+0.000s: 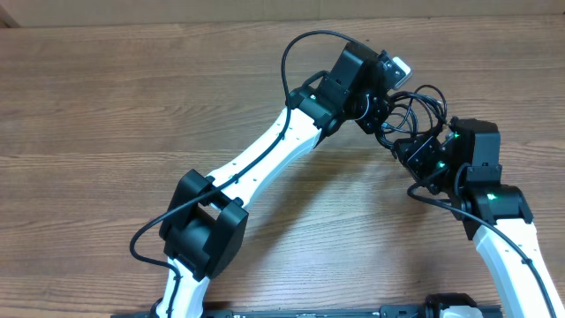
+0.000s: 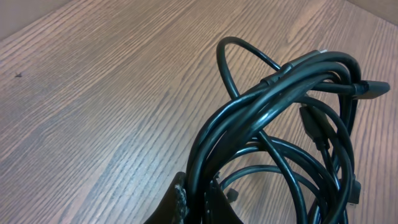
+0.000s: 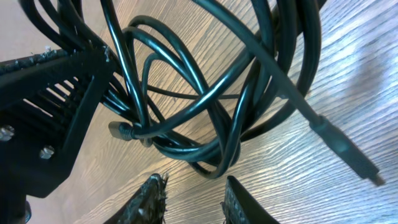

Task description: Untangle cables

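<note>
While the left gripper (image 2: 196, 200) is clamped on the cables (image 2: 280, 93), their looped bundle stretches away from it above the table (image 2: 93, 93). The right wrist view shows one plug (image 3: 348, 155) pointing away from it, and the right gripper (image 3: 193, 196) just beside it, fingers apart on nothing.

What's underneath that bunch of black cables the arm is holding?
Bare wooden table shows through the loops of the cables. The overlapping strands cover patches of it, so those spots cannot be seen.
</note>
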